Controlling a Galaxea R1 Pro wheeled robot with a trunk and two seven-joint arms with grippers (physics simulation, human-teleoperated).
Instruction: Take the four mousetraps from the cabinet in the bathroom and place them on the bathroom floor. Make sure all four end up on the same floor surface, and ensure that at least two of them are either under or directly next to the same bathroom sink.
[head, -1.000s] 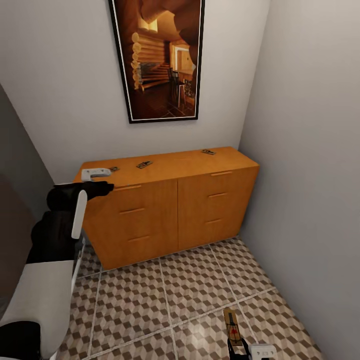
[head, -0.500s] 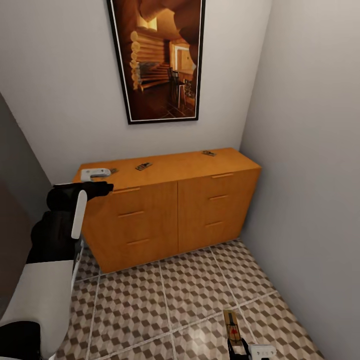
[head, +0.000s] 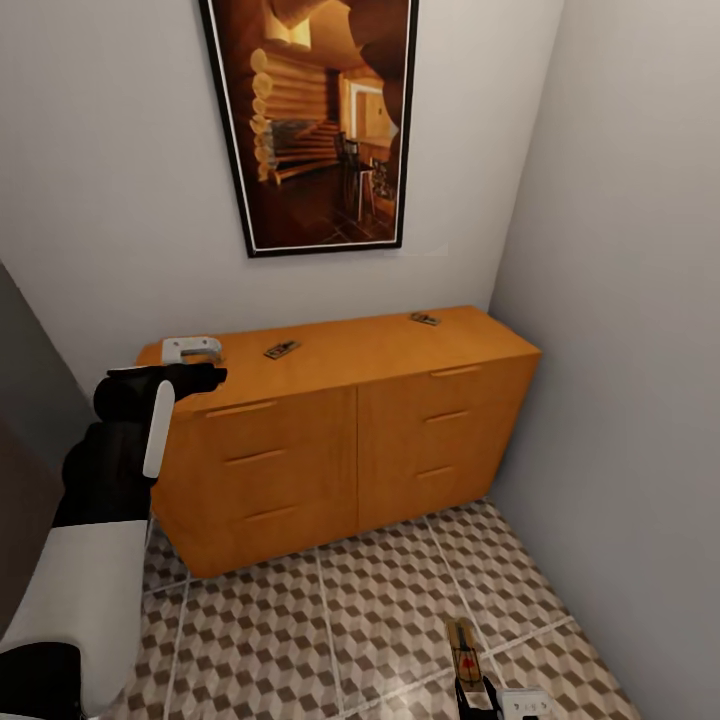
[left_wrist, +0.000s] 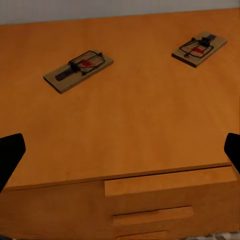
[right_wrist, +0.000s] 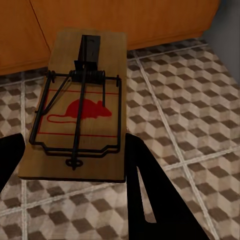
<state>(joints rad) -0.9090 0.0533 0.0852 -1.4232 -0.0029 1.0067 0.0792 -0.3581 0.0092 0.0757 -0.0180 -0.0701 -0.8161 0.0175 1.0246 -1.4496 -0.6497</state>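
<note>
The orange-brown cabinet (head: 350, 440) stands against the back wall. Three mousetraps (head: 283, 349) (head: 425, 319) lie on its top. My left gripper (head: 205, 372) hovers at the cabinet's left front corner. In the left wrist view this gripper (left_wrist: 120, 150) is open over the top's front edge, with two mousetraps (left_wrist: 78, 70) (left_wrist: 199, 49) lying beyond it. My right gripper (head: 480, 695) is shut on a mousetrap (head: 464, 650) held over the bathroom floor (head: 300, 640). The right wrist view shows that mousetrap (right_wrist: 80, 110), red mouse mark up, between the black fingers (right_wrist: 145, 190).
A large framed picture (head: 315, 120) hangs above the cabinet. A grey wall (head: 630, 350) closes the right side, close to the cabinet's end. A dark panel (head: 25, 420) borders the left. Patterned tiles stretch in front of the cabinet.
The whole view has shifted, so the camera moved: the cabinet now sits lower and larger. Both arms keep their places in the picture. A trap beside the left gripper is now hidden.
</note>
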